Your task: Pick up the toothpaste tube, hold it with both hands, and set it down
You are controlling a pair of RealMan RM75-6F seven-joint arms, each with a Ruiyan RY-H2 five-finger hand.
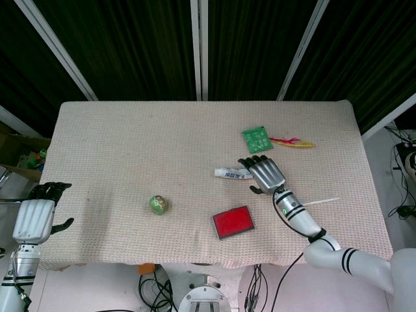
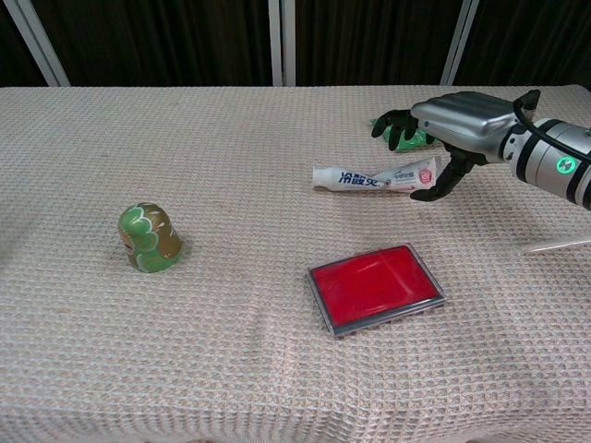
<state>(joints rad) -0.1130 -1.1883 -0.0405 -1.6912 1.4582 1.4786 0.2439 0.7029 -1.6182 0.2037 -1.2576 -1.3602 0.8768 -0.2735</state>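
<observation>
The toothpaste tube (image 2: 374, 176) lies flat on the counter (image 1: 130, 143), right of the middle and nearer the far edge, its length running side to side. The right hand (image 2: 459, 125) hovers palm-down over the tube's right end, its fingers (image 2: 395, 123) spread and curved past the far side and its thumb dropping at the near side. It looks placed to close around the tube, but nothing is lifted and I cannot tell whether any finger touches it, so the hand reads as released. The left hand (image 1: 40, 211) hangs off the counter's near-left corner, holding nothing, fingers loosely curled, presumably waiting for its share of the 2-handed hold. Just beyond the right hand sits a green packet (image 1: 257, 138). A red tray (image 2: 376, 286) lies toward the near edge, and a green-patterned cup (image 2: 148, 237) stands upside down to the left, all well apart from the grasp.
</observation>
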